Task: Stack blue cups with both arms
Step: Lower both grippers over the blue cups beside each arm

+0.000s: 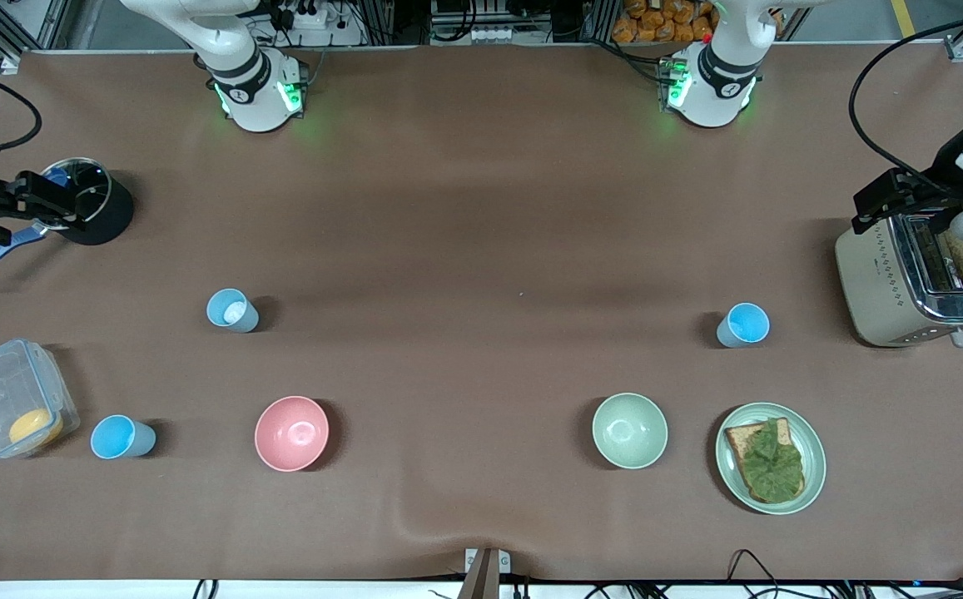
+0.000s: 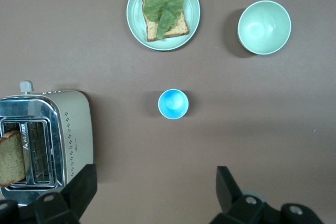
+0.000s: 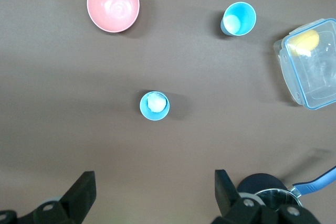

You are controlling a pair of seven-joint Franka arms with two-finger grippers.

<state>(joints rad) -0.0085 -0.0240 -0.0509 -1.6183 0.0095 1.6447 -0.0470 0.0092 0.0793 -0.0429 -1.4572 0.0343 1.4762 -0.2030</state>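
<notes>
Toaster under left gripper, jaws apart and empty; black pot under right gripper, likewise apart and empty; three blue cups upright on table: two toward right arm's end, one near toaster.

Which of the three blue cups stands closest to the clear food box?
The blue cup beside the clear box, nearest the front camera. The other two cups stand farther back.
</notes>
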